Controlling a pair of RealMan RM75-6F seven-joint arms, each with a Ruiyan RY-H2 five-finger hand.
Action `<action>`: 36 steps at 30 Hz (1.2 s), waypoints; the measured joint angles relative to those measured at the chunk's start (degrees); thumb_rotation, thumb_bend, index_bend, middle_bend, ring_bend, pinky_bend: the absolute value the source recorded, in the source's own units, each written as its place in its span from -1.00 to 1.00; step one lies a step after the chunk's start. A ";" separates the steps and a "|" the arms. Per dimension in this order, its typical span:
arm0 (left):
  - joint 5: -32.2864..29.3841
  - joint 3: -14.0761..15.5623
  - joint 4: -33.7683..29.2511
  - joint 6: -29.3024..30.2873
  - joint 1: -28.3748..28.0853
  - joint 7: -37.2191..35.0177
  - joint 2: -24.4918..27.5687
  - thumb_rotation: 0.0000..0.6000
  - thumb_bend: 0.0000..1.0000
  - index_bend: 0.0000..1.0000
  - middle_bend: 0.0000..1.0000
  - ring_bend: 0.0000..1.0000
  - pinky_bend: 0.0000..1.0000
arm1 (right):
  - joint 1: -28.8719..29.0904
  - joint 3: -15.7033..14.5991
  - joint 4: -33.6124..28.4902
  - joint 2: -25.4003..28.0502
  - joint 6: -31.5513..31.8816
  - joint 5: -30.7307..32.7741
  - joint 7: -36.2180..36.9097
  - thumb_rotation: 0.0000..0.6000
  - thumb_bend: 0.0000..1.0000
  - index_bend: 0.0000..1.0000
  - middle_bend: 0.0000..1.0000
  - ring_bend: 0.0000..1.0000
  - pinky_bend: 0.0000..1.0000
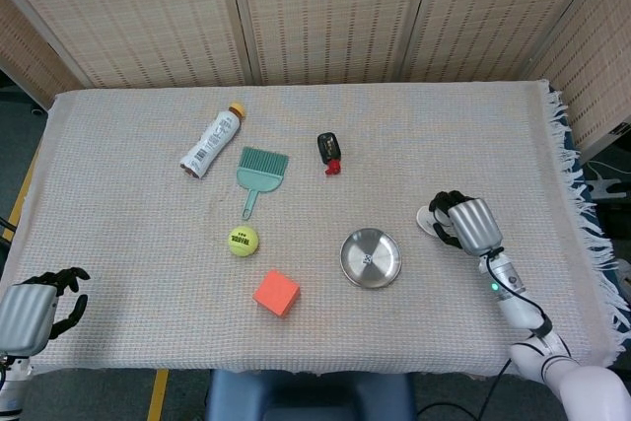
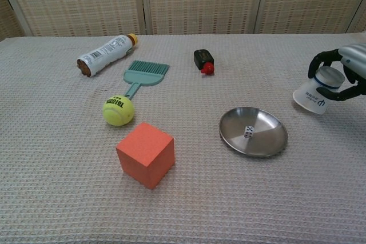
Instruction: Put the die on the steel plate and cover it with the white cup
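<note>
The steel plate [image 2: 253,132] [image 1: 370,258] lies right of the table's middle, and the small white die [image 2: 249,131] [image 1: 367,259] rests inside it. My right hand [image 2: 343,72] [image 1: 465,225] grips the white cup [image 2: 316,91] [image 1: 430,219], which is upside down, tilted, and lifted a little off the cloth to the right of the plate. My left hand [image 1: 35,306] hangs at the table's near left corner with its fingers curled in and nothing in them.
An orange cube [image 2: 146,154], a tennis ball [image 2: 118,110], a teal brush [image 2: 140,75], a lying bottle [image 2: 106,54] and a black-and-red item [image 2: 203,60] sit left of and behind the plate. The cloth's fringed edge [image 1: 577,194] runs close on the right.
</note>
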 measured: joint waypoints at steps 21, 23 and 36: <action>-0.11 -0.09 -0.05 0.14 0.06 -0.70 0.24 1.00 -0.20 -0.16 0.06 0.07 0.29 | 4.50 -0.05 -31.42 8.80 -5.81 -1.17 -5.46 1.00 -0.34 0.06 0.01 0.02 0.32; -0.09 -0.09 -0.05 0.21 0.10 -0.79 0.27 1.00 -0.20 -0.16 0.06 0.07 0.29 | 4.79 -0.17 -31.78 8.78 -6.47 -1.14 -5.94 1.00 -0.34 0.06 0.01 0.02 0.32; -0.02 -0.13 -0.15 0.33 0.15 -1.52 0.50 1.00 -0.20 -0.16 0.06 0.07 0.29 | 5.84 -1.15 -27.48 4.84 -9.06 -1.58 -4.38 1.00 -0.34 0.07 0.01 0.02 0.32</action>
